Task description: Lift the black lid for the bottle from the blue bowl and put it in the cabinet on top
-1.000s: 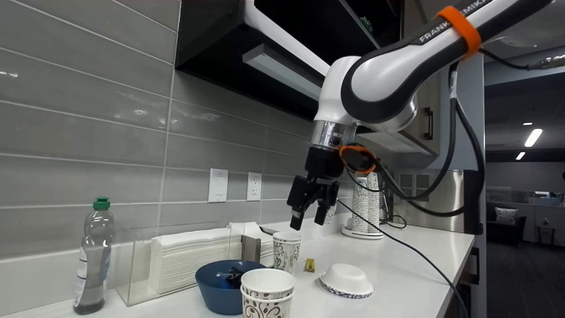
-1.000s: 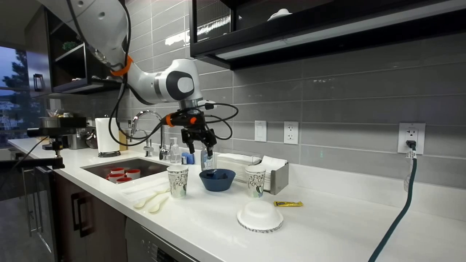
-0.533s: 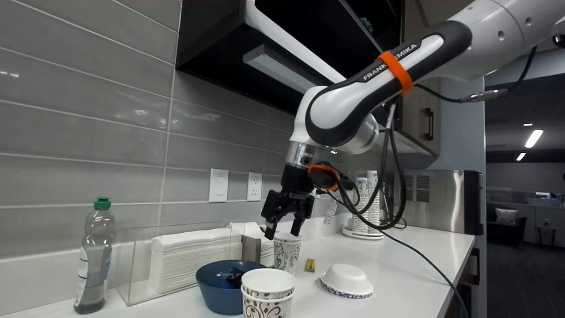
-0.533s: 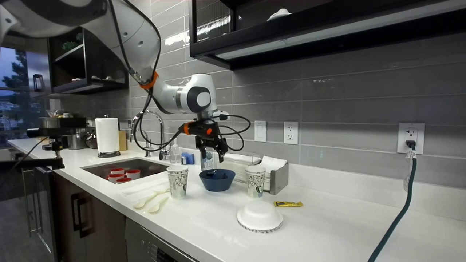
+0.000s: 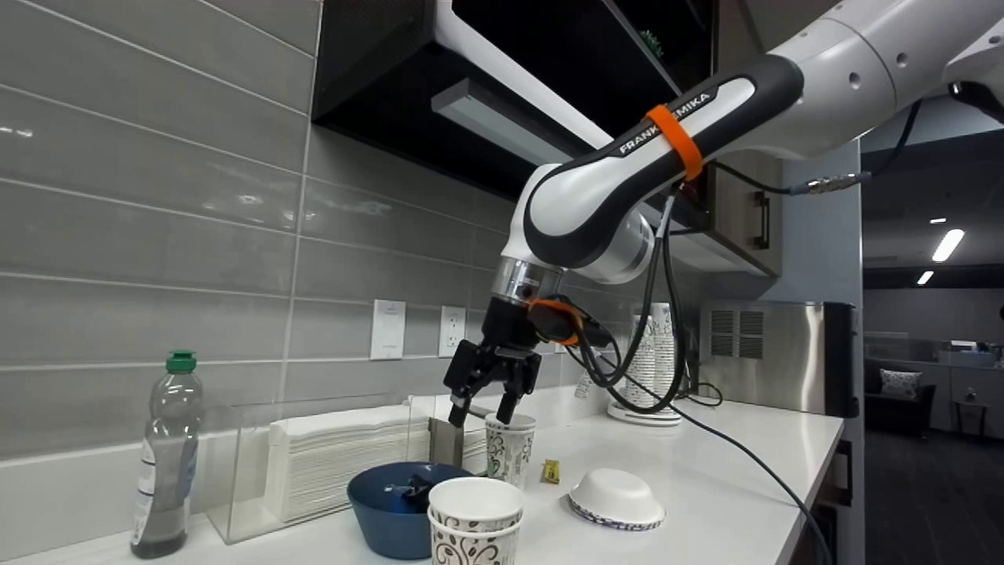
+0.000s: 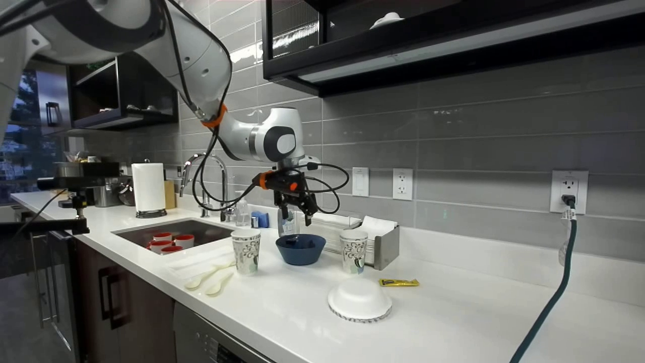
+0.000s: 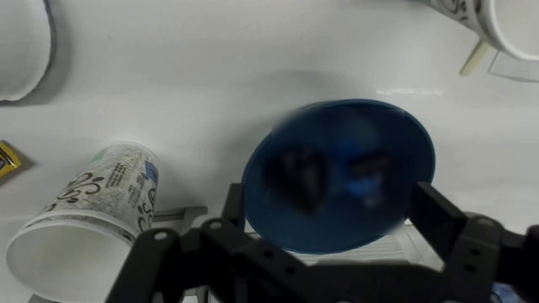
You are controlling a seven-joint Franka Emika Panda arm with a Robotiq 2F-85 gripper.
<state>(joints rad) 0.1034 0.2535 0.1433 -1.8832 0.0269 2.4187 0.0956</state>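
The gripper (image 5: 481, 418) hangs above the white counter (image 6: 468, 322) with its fingers spread well apart, the blue bowl (image 6: 301, 256) visible between them in the wrist view. The bowl stands nearer the counter's back edge than its front edge, just before the napkin holder (image 6: 387, 248) and between patterned cups (image 6: 246, 252); in it lies the black lid (image 5: 420, 490), its form blurred in the wrist view. The black cabinet (image 6: 428, 31) is fixed to the grey tiled wall (image 6: 504, 116) above that same back edge.
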